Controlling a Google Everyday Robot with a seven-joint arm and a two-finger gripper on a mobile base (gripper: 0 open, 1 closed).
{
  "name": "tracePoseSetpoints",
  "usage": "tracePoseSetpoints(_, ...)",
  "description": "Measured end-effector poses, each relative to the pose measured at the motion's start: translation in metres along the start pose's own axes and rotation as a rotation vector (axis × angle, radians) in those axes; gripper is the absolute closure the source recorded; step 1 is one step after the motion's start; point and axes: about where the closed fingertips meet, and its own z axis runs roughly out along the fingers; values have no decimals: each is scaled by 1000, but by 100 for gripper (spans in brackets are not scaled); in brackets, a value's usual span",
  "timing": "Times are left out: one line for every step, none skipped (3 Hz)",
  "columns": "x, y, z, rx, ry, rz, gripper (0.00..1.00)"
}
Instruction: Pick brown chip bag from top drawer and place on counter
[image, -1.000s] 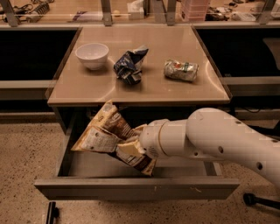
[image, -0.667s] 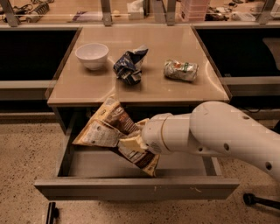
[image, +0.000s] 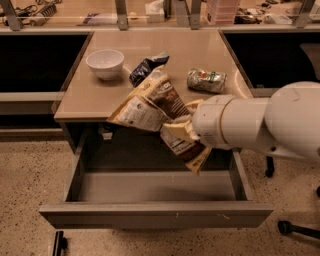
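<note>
The robot's white arm (image: 260, 122) is reaching in from the right while its hand (image: 182, 131) is gripping the brown chip bag (image: 150, 102) around its crumpled middle, clamped on the foil and largely in view, with one finger in front of it. The bag is hanging in the air, touching nothing else. Its lower end is dangling over the open top drawer (image: 155, 215), and its label end is tilting up to the left across the front edge of the bench (image: 85, 102). On the bench, a white bowl (image: 105, 63) is sitting at the back left, a dark-blue bag (image: 145, 69) is lying just beyond the lifted bag's upper end, and a silver-green packet (image: 206, 80) is lying to the right. We are judging the pick as done and the carry to the bench as the step in hand. To do it well, we are advising that the hand rise enough for the dangling lower end to pass above the bench's front lip, since that end looks likely to snag there. We are also suggesting a set-down on the bare front strip between the bowl and the packet, short of the dark-blue bag, with the grip opening only once the bag is lying flat on the surface.
</note>
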Motion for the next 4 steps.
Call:
tracePoseSetpoints(-11, -45, -22, 36, -24, -34, 100)
tracePoseSetpoints(-21, -51, -27, 48, -36, -42, 100)
tracePoseSetpoints(-20, -54, -34, 39, -52, -61, 100)
tracePoseSetpoints(-16, -81, -51, 3, -81, -138, 100)
